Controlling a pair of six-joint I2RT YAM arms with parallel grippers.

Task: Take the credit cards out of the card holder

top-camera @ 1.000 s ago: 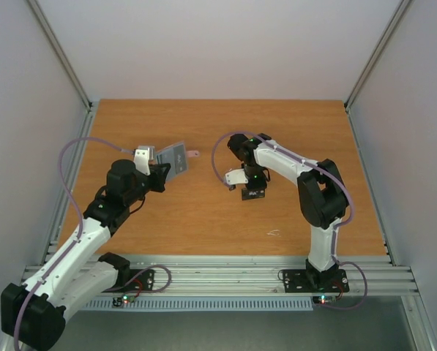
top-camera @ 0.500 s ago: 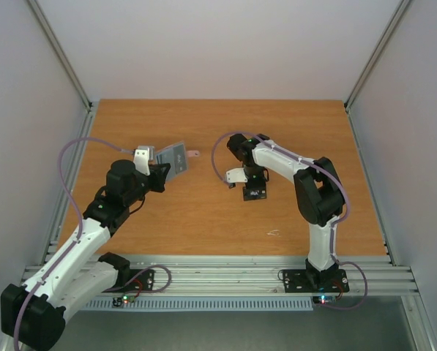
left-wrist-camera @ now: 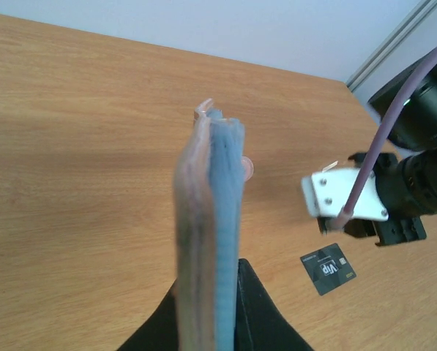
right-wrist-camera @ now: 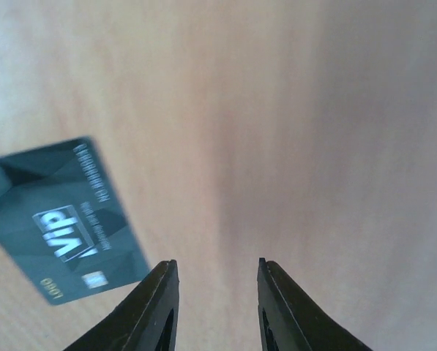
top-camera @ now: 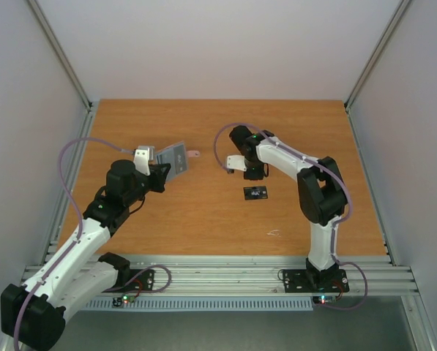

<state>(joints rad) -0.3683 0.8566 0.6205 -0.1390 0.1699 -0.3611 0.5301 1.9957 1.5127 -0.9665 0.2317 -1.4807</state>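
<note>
A: Holder (top-camera: 176,156), where is it?
B: Up off the table (top-camera: 203,227), left of centre, standing on edge in the left gripper (top-camera: 162,172), which is clamped onto it.
A: Any cards out?
B: 1 black card (top-camera: 255,192), flat on the table near the middle, white marks facing up, touching nothing. The right gripper (right-wrist-camera: 217,270) hangs just beside it, jaws parted, holding nothing.

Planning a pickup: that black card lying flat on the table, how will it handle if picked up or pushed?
The black card looks thin and rigid, probably light. Flat on the smooth table, it likely slides when pushed and offers little edge to pinch.
</note>
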